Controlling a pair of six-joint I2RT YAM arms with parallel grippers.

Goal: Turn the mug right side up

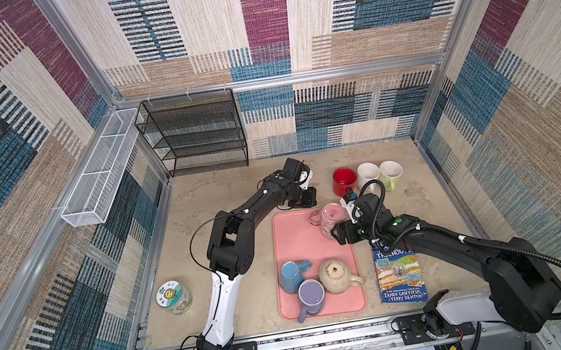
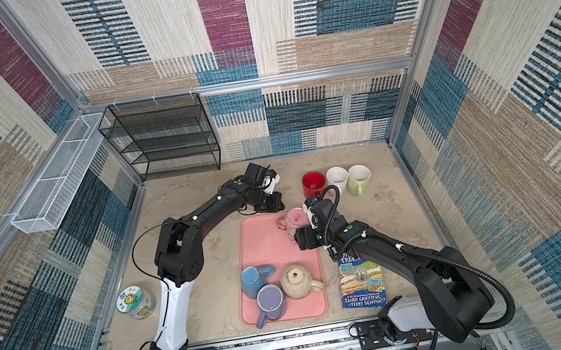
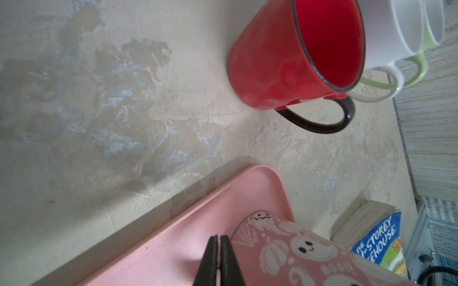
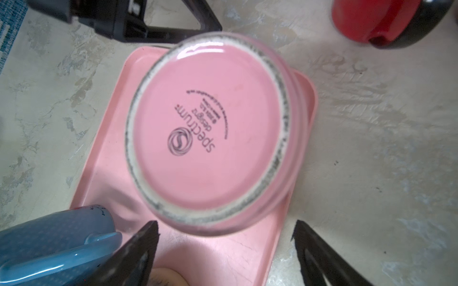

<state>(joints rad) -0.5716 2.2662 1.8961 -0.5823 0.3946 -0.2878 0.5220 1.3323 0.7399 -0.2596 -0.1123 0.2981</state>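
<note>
Your target is the pink ceramic mug with the white ghost print [image 1: 332, 217]. It stands mouth-down on the far right corner of the pink plastic tray [image 1: 296, 247]. Its base faces up, so its long axis runs vertical, and its handle points left.

The right arm [image 1: 426, 234] is the nearer one. It reaches in from the near right, over the blue paperback book [image 1: 399, 278], and its jaws are spread wide. In the right wrist view the mug's base [image 4: 208, 133] sits just beyond the two tips, roughly centred on the gap but not yet between them, and nothing is held. So the mug lies straight ahead of the right jaws, towards the far side. I judge that a short push forward would bring the body between them before you close and roll the wrist.

The left arm [image 1: 241, 221] bends over the tabletop [image 1: 223, 198] to the tray's far edge. Its jaws are pressed together on nothing, near the mug's handle side.

Mind the upright red mug [image 1: 344, 179] just beyond the tray when you swing the pink one over.
</note>
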